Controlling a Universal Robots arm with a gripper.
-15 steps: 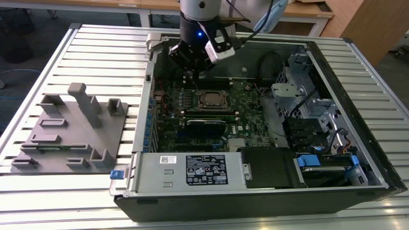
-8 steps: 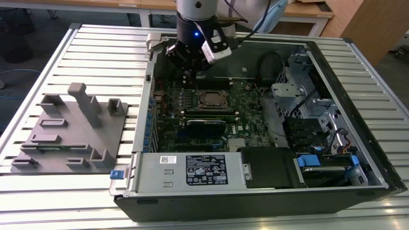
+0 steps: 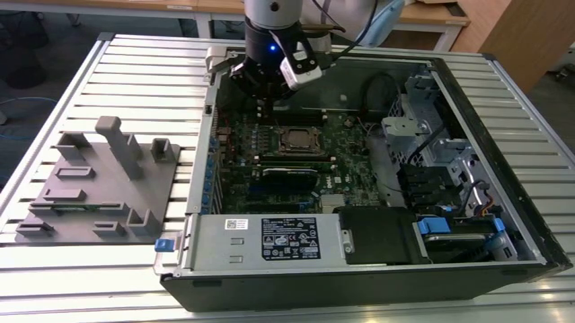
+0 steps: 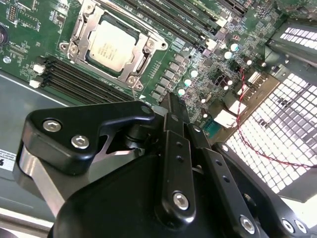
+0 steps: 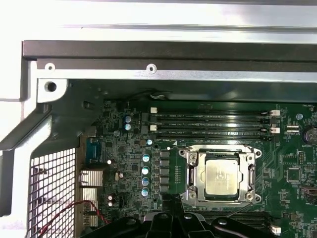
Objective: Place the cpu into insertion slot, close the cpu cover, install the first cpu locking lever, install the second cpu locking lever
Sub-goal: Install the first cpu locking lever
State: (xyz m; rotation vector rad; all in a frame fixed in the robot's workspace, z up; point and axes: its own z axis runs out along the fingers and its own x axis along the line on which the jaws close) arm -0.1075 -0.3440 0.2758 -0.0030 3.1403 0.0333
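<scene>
With the cpu (image 5: 221, 177) seated in the insertion slot (image 5: 256, 154) mid-board and the cpu cover (image 5: 198, 173) down around it, lever-locking seems in hand, calling for fine aim; the gripper (image 4: 172, 99), pressed together on nothing, hovers just beside the socket.

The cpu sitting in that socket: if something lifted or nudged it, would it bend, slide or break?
The cpu looks like a flat metal-topped square, so probably stiff and light. Its smooth top may be slippery to pinch. The cpu cover frames its edges, so a nudge likely would not shift it.
</scene>
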